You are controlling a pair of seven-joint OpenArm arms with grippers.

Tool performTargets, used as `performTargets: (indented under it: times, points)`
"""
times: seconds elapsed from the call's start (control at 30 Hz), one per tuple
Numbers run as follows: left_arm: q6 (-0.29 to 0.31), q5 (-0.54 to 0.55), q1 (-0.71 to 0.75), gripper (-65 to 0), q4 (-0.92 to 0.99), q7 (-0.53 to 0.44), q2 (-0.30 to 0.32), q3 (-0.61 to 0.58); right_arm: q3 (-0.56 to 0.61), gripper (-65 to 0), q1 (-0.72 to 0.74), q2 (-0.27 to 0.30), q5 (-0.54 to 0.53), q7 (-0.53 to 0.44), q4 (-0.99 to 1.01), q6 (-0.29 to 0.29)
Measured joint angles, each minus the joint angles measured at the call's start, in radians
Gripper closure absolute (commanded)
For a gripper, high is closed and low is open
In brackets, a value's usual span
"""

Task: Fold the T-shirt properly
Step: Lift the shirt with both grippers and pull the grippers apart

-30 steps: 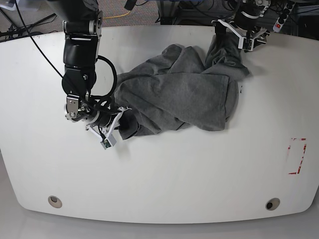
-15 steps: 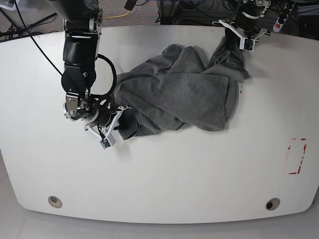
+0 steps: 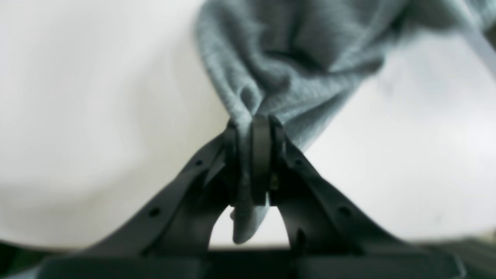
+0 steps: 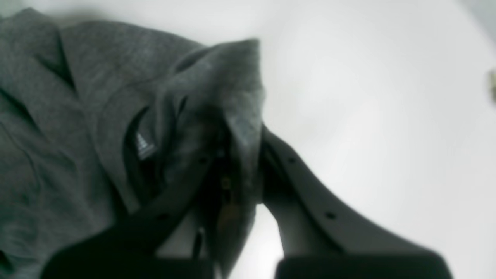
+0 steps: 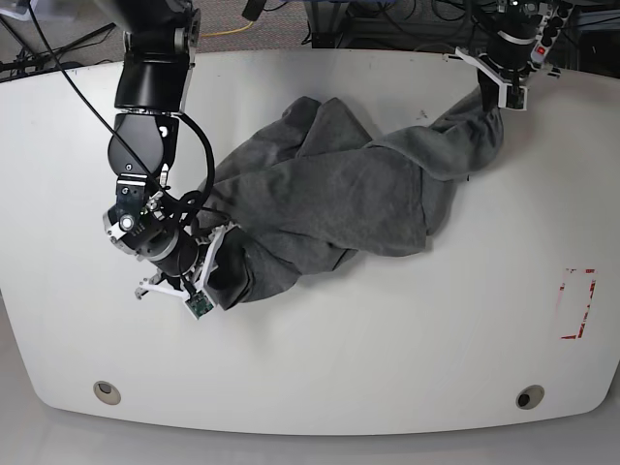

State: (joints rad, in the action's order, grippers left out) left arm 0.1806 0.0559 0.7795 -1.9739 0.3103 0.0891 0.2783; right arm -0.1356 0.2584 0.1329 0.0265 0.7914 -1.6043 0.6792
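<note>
The heather-grey T-shirt (image 5: pixel 329 189) lies crumpled across the middle of the white table (image 5: pixel 387 339), stretched between my two grippers. My left gripper (image 5: pixel 504 92), at the far right edge, is shut on a bunched corner of the T-shirt (image 3: pixel 271 77), with cloth pinched between the jaws of the left gripper (image 3: pixel 252 162). My right gripper (image 5: pixel 208 276), at the near left, is shut on another fold of the T-shirt (image 4: pixel 77 116). In the right wrist view, cloth drapes over the fingers of the right gripper (image 4: pixel 240 170), and a small label (image 4: pixel 142 145) shows.
A red tape outline (image 5: pixel 578 303) marks the table near its right edge. Two round holes (image 5: pixel 107 391) (image 5: pixel 529 396) sit near the front edge. Cables and a power strip (image 5: pixel 550 29) lie beyond the far edge.
The left gripper has moved right and outward, pulling its corner of the shirt taut. The right gripper has moved toward the front edge, dragging its fold; the shirt now stretches diagonally.
</note>
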Motion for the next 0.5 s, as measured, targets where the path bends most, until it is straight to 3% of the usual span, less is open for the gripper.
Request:
performTargets:
  times: [0.3,0.5]
  points:
    - [0.007,0.0,-0.099,0.0,-0.023,0.0,0.074,0.088,0.0,0.0,0.135,0.0,0.106,0.004,-0.111,0.002]
    - [0.011,0.003,-0.252,0.0,-0.019,0.011,0.119,0.163,0.003,0.0,0.257,0.004,0.137,0.013,-0.114,0.005]
